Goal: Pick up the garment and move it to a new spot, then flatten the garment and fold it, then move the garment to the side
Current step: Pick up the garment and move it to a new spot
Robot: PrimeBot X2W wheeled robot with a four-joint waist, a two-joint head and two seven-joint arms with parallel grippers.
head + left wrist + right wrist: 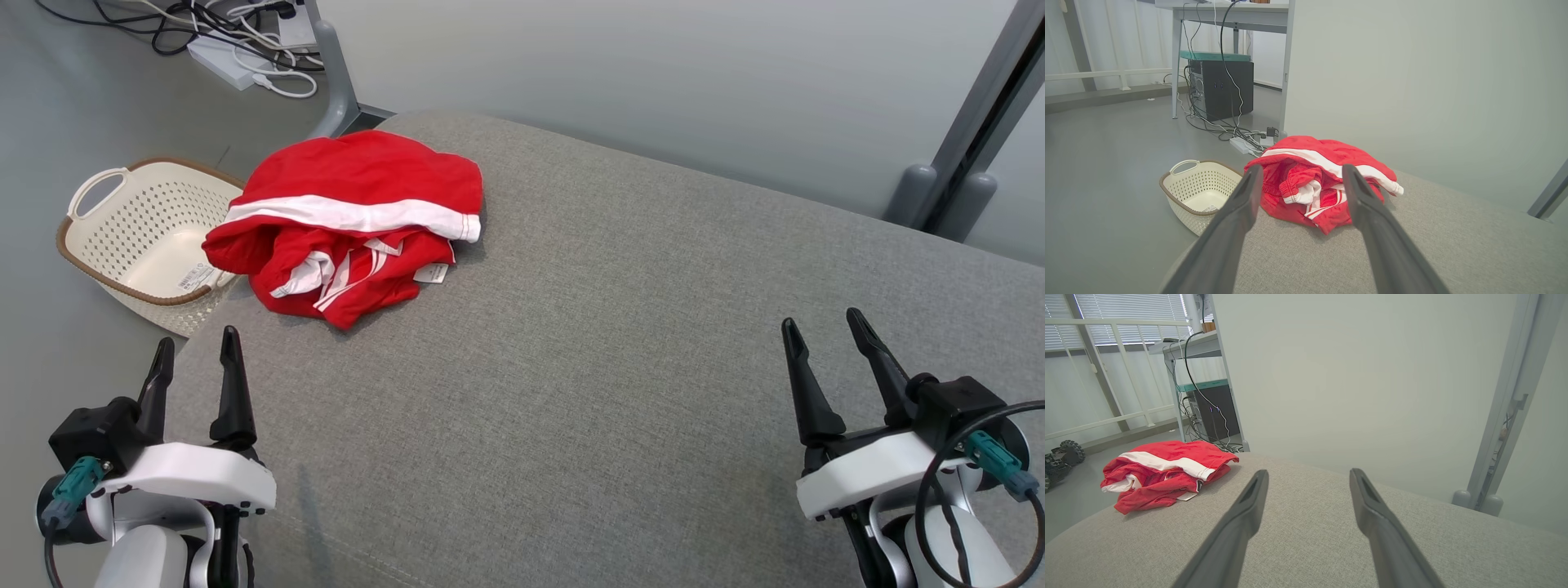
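Observation:
The garment (351, 224) is red with white stripes and lies crumpled in a heap at the far left corner of the grey cushioned surface (620, 343). My left gripper (196, 343) stands open near the front left edge, well short of the heap, with nothing between its fingers. In the left wrist view the garment (1318, 181) lies ahead, framed by my open left gripper (1300, 171). My right gripper (820, 322) stands open at the front right, far from the cloth. From the right wrist the garment (1167, 473) lies far off to the left of my open right gripper (1308, 475).
A cream perforated basket (143, 241) stands on the floor just left of the surface, beside the garment. Cables and a power strip (245, 49) lie on the floor behind. A grey wall and metal posts (951, 175) border the far side.

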